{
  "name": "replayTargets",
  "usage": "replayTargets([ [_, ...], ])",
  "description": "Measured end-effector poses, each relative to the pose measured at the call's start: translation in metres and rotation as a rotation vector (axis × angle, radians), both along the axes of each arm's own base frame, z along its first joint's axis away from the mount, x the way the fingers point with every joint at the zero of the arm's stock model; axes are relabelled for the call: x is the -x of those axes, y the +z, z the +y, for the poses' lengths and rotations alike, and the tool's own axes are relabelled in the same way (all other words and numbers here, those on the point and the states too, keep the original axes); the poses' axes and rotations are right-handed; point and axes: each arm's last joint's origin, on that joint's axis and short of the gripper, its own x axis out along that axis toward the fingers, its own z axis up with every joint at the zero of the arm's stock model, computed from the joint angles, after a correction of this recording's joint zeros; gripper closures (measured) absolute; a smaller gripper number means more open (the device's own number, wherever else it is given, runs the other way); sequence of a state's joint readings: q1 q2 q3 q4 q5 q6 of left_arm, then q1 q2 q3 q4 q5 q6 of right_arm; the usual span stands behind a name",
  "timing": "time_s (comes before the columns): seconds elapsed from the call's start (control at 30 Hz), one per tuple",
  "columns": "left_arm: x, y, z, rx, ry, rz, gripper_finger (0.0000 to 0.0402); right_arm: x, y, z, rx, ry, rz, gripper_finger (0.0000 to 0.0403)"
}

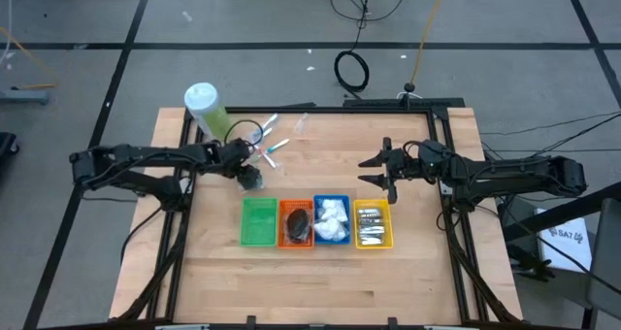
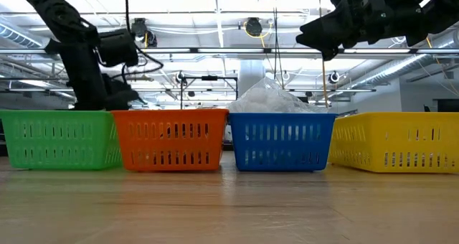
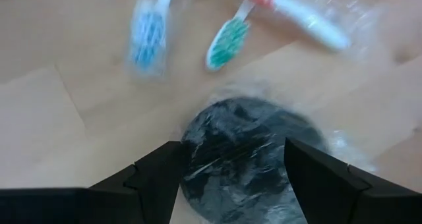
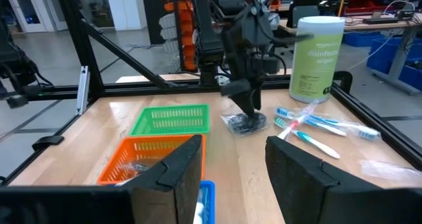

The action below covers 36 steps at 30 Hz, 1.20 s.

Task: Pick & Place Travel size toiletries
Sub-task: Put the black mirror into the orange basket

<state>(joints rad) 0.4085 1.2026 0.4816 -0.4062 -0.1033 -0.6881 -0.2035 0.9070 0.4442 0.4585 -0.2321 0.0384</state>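
On the counter (image 1: 320, 272) just behind the green bin (image 1: 259, 221), the left tool (image 3: 231, 165) straddles the dark clear pouch (image 3: 247, 155) with jaws wide, gripping nothing (slick wrap could slip or bunch), and closing off-centre might nudge the toothbrushes (image 3: 227, 43).

Table (image 1: 320, 272): pale wood planks, matt, visible grain. Four bins (image 2: 172, 138): slotted plastic, slightly glossy. Dark pouch (image 3: 247, 155) between the left gripper's (image 3: 231, 174) fingers: wrapped in crinkled clear film, shiny highlights noted. Toothbrushes (image 4: 310, 128) just beyond it: smooth plastic handles. Gripper fingers (image 3: 155, 178): matt black plastic.
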Motion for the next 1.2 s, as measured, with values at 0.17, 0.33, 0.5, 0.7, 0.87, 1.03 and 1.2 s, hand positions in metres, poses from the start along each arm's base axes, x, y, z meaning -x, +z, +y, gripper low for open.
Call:
replayTargets([
  [0.17,-0.006,-0.014,0.001,0.037,0.023,0.053,0.0144,0.000,0.000,0.000,-0.001,0.000,-0.001,0.0248],
  [0.33,-0.009,-0.021,0.003,0.048,0.028,0.076,0.0144,0.000,0.000,0.000,-0.002,0.000,0.000,0.0248],
  [0.5,-0.011,-0.021,0.003,0.043,-0.001,0.058,0.0168,0.000,0.000,0.000,-0.002,0.000,-0.001,0.0248],
  [0.7,-0.012,-0.021,0.003,0.044,-0.012,0.052,0.0260,0.000,0.000,0.000,-0.002,0.000,0.000,0.0248],
  [0.87,-0.011,-0.021,0.003,0.042,-0.015,0.053,0.0344,0.000,0.000,0.000,-0.002,0.000,0.000,0.0248],
  [1.03,-0.012,-0.021,0.003,0.036,-0.027,0.055,0.0395,0.000,0.000,0.000,-0.002,0.001,0.000,0.0248],
  [1.2,-0.010,-0.017,0.003,0.022,-0.043,0.036,0.0398,0.000,0.000,0.000,-0.002,0.001,0.000,0.0248],
])
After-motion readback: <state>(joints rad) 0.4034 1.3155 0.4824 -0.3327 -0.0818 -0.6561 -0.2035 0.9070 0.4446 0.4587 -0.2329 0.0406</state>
